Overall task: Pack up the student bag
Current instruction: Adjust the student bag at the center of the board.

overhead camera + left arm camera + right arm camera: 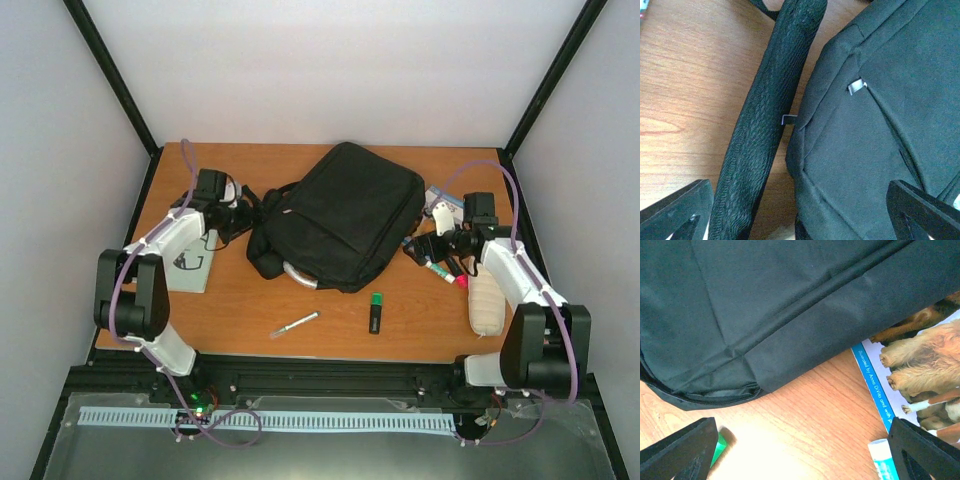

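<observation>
Hovering w/ jaws spread wide & nothing held, left hand sits at the student bag's left edge. Padded strap runs btwn its fingers, alongside the bag body. Bag lies flat mid-counter, btwn both hands. Right hand is also wide open & empty, low at bag's right edge. Picture book is tucked under the bag ahead-right of it; green item lies clear of its left finger.
</observation>
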{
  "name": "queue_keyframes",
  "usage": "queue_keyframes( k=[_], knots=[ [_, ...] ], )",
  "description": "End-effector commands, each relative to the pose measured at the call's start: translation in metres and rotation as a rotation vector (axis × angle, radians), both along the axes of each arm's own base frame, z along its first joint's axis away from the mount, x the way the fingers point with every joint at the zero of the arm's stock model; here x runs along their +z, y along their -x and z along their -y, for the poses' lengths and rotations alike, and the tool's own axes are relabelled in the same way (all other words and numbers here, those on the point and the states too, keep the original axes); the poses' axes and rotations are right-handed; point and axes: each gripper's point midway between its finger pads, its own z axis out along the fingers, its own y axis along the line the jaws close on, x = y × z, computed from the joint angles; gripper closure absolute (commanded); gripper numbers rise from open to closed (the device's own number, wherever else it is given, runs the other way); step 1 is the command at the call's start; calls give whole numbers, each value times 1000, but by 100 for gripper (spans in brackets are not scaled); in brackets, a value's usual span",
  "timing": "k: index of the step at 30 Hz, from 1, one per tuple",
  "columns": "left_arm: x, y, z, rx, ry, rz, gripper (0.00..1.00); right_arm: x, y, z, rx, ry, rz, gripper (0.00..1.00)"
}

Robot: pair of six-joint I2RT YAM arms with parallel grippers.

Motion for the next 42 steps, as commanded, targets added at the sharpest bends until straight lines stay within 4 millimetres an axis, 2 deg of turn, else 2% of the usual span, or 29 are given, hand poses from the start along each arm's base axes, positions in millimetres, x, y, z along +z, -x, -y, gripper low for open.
queue_keyframes(
  k=[1, 4, 8, 14, 21, 26, 31, 35, 42],
  knots=[
    [13, -15, 11, 2, 53, 16, 3, 1, -13, -2, 6, 2, -18, 5],
    [3, -4, 17, 4, 26, -32, 3, -11, -18, 0, -14, 11, -68, 4],
    [-5, 7, 41, -50, 45, -78, 4, -27, -20, -2, -19, -7, -151, 3],
    [-19, 20, 55, -90, -8, -105, 4, -42, -20, -14, -11, -42, -222, 0],
    [-38, 44, 50, -90, -27, -142, 4, -63, -27, -27, 33, 13, -266, 0],
    [-43, 56, 46, -80, -26, -150, 4, -78, -36, -42, 59, 66, -309, 0],
    [-45, 76, 43, -82, -32, -152, 4, -86, -40, -70, 112, 121, -327, 0],
    [-49, 87, 39, -94, -41, -155, 5, -88, -55, -84, 132, 152, -313, 0],
    [-48, 94, 39, -99, -33, -151, 5, -74, -102, -88, 95, 189, -254, 0]
  ],
)
